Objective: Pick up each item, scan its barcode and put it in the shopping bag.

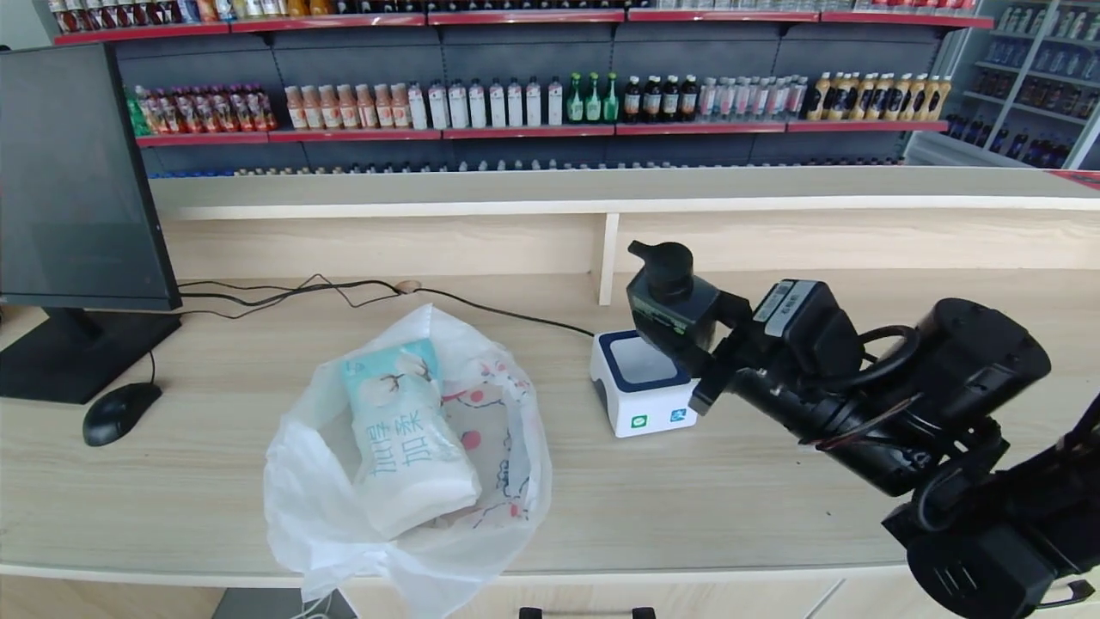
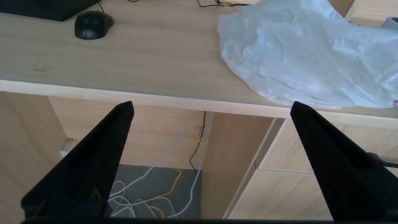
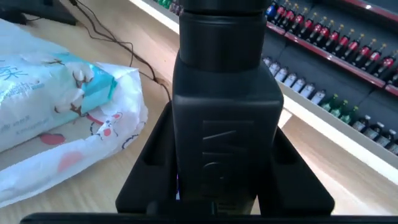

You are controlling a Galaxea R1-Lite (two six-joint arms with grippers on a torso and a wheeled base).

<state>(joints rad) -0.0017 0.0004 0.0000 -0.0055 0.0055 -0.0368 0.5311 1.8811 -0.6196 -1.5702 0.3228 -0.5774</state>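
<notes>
My right hand (image 1: 711,331) grips a black pump bottle (image 1: 669,297) between its fingers, just above the white scanner (image 1: 640,391) on the worktop (image 1: 756,499). To scan well, I think I should turn the bottle slowly until its barcode faces the window under the hand, keeping it close but not bumping. I can't see the barcode. The shopping bag (image 1: 314,507) lies off to this hand's left, a soft pack (image 1: 412,438) inside. My left hand (image 2: 211,112) has its fingers spread wide and holds nothing.

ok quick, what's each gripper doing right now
Left gripper: open, holding nothing.
Right gripper: shut on the black bottle, by the scanner.
</notes>
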